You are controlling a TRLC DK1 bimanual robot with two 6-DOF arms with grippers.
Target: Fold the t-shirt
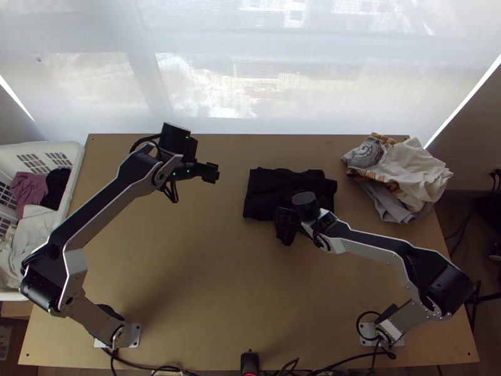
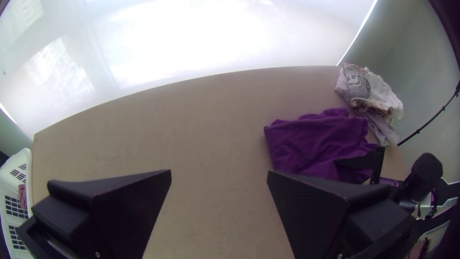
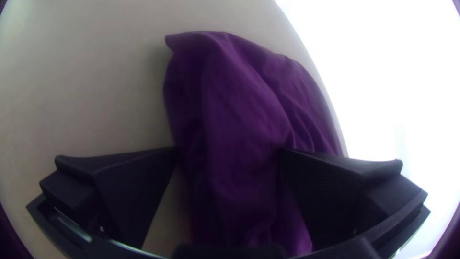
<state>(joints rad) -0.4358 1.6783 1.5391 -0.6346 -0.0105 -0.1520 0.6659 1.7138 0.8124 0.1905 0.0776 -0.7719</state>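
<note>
The right end effector (image 1: 286, 228) meets the near edge of the dark t-shirt (image 1: 269, 188).

The wooden table (image 1: 206, 269) bears a seemingly folded t-shirt (image 1: 266, 191) and piled clothes (image 1: 413, 169).

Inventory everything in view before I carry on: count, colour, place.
T-shirt: one, dark purple, loosely folded, right of table centre
Clothes pile: one, mostly white and grey, far right corner
Laundry basket: one, white, clothes inside, left
Table: one, light wood, centre
Screen: one, white, beyond table
Cables: several, black, near edge
Pole: one, black, beyond table's right
Arms: two, silver-grey and black, near corners
Left gripper: one, black, open, left of t-shirt
Right gripper: one, black, open, t-shirt's near edge
</note>
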